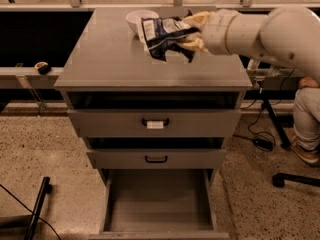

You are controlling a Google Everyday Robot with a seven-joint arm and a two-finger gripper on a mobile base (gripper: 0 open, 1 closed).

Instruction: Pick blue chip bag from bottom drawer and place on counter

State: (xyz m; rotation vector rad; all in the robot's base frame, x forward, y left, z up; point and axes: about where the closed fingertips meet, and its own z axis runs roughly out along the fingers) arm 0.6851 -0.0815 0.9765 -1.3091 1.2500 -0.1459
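A: Gripper [192, 34] state?
B: Opening to release the chip bag [162, 33], which sticks out just ahead of it, above the tabletop [110, 59].
A: Handling?
B: Likely light, crinkly, slippery; pinch its edge.

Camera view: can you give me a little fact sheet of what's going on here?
tool: over the back of the counter, opening to release the blue chip bag
blue chip bag: over the counter, partly hiding the white bowl
white bowl: on the counter, near its back edge
bottom drawer: pulled open
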